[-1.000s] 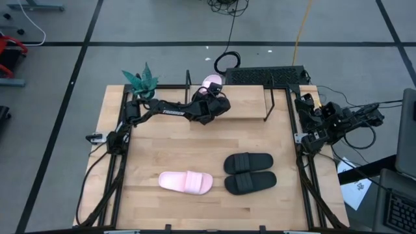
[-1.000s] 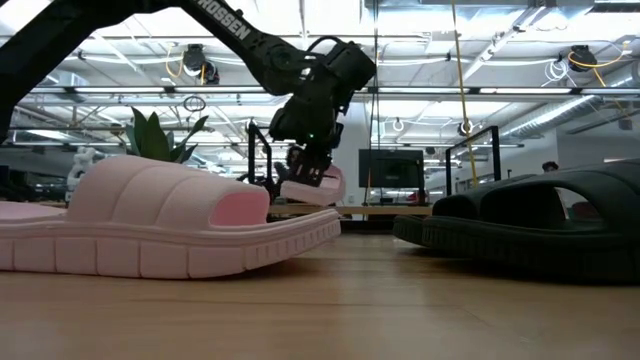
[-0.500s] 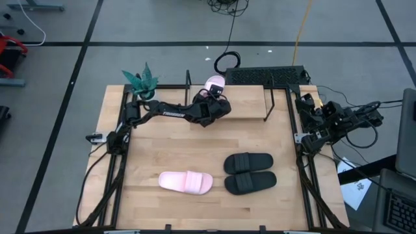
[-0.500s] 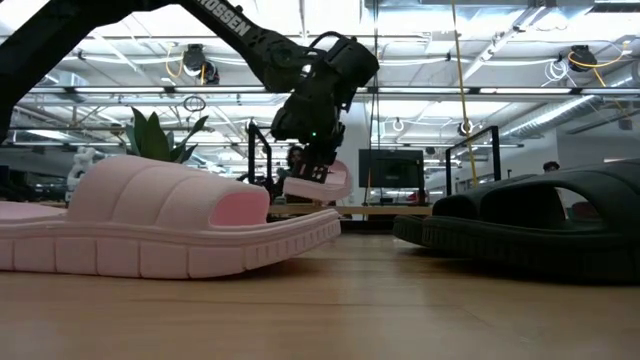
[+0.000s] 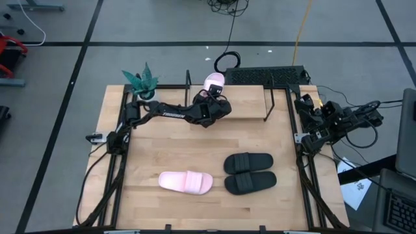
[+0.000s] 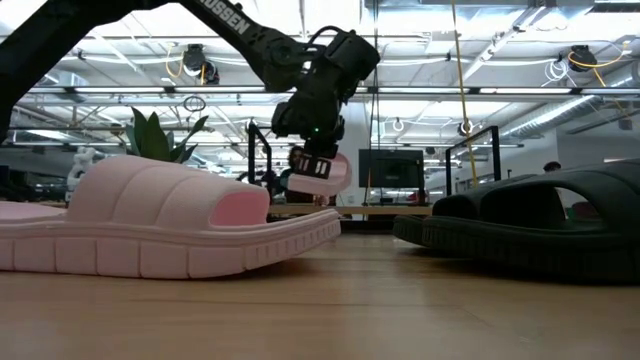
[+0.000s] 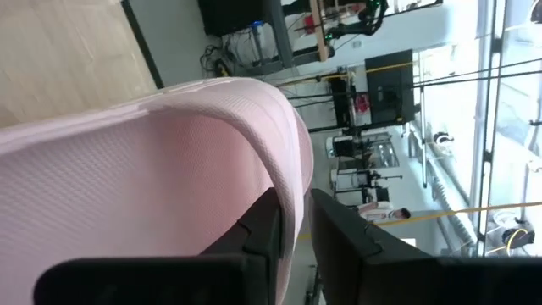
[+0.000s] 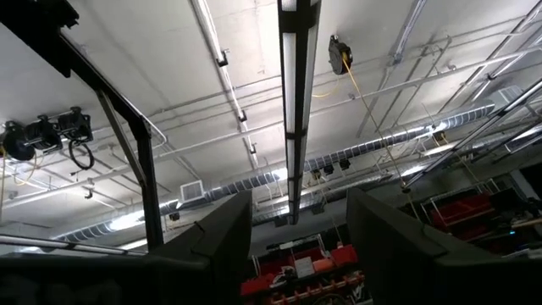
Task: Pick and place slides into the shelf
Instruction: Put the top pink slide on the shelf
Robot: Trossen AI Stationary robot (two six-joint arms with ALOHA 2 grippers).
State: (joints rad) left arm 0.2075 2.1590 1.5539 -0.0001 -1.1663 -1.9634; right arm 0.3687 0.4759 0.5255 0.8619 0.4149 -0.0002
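Left gripper (image 6: pixel 318 172), jaws clamped on a pink slide (image 5: pixel 212 82), holds it over the shelf (image 5: pixel 250 108); lowering and release come next.

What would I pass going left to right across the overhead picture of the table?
Potted plant → pink sandal lying on the table → pink sandal held at the shelf → black pair of sandals → folded right arm.

Wooden tabletop (image 5: pixel 162 149): pink slide (image 5: pixel 186 182) flat, lower centre; black pair (image 5: pixel 249 173) side by side just right of it. Shelf (image 5: pixel 247 104) along upper edge; potted plant (image 5: pixel 140 82) upper left corner.
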